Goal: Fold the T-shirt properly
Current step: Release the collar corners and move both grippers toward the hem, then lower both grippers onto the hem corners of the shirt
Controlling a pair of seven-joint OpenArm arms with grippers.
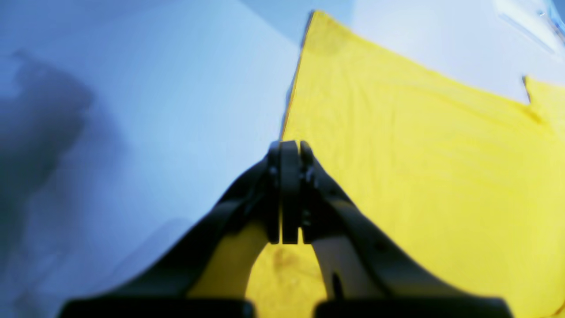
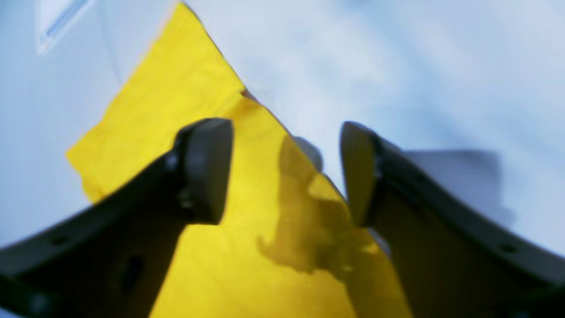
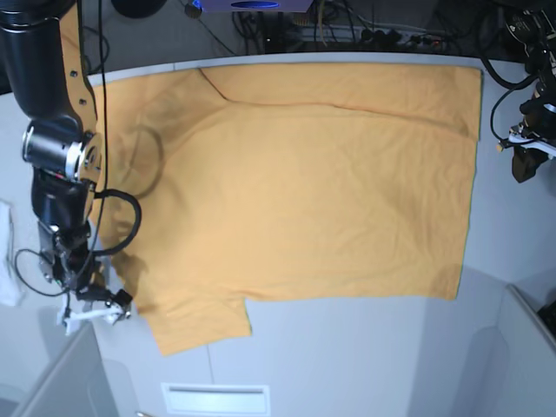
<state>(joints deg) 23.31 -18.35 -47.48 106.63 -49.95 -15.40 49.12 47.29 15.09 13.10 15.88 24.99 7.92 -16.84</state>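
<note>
The T-shirt (image 3: 313,191) lies spread flat on the white table (image 3: 347,356), light orange in the base view and yellow in both wrist views. Its collar and sleeves point left and its hem points right. My right gripper (image 2: 282,172) is open and hovers over the edge of the near sleeve (image 3: 200,321), low at the left of the base view (image 3: 94,306). Nothing sits between its fingers (image 2: 207,168). My left gripper (image 1: 289,148) is shut, its tips over the shirt's edge (image 1: 291,88). No cloth shows between the pads. In the base view it is at the far right (image 3: 526,161).
A small white cloth (image 3: 9,252) lies at the table's left edge. Cables and gear (image 3: 347,30) crowd the space behind the rear edge. A white slotted plate (image 3: 215,398) sits at the front. Grey panels stand at the front left (image 3: 61,382) and front right (image 3: 521,347).
</note>
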